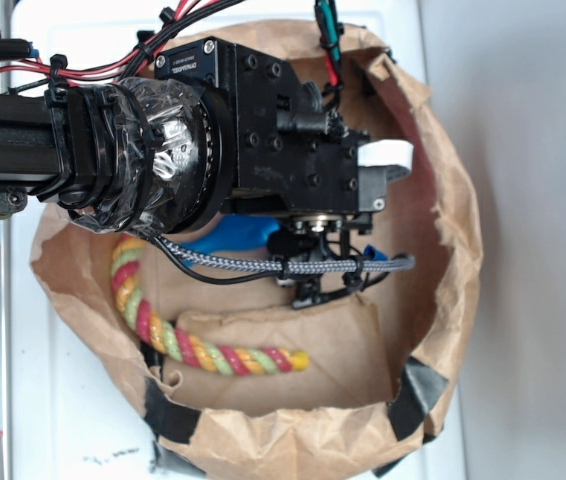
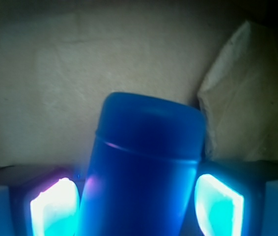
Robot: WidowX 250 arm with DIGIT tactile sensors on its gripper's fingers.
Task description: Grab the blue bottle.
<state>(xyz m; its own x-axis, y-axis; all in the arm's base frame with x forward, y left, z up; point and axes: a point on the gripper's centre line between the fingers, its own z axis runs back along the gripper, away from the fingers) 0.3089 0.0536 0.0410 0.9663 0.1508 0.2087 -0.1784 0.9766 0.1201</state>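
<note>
The blue bottle (image 2: pixel 146 162) fills the middle of the wrist view, its flat end pointing away, standing between my two glowing pads (image 2: pixel 55 206). Both pads lie against its sides, so my gripper (image 2: pixel 136 206) is shut on it. In the exterior view only a blue patch of the bottle (image 1: pixel 238 238) shows under the black gripper body, low inside the brown paper bag (image 1: pixel 443 300). My gripper (image 1: pixel 375 205) points toward the bag's right wall, and its fingertips are mostly hidden by the body.
A red-yellow-green twisted rope (image 1: pixel 178 335) lies curved along the bag's left and lower floor. A braided cable (image 1: pixel 263 265) runs under the gripper. The bag's crumpled walls rise close on all sides, and a folded paper flap (image 2: pixel 247 98) stands right of the bottle.
</note>
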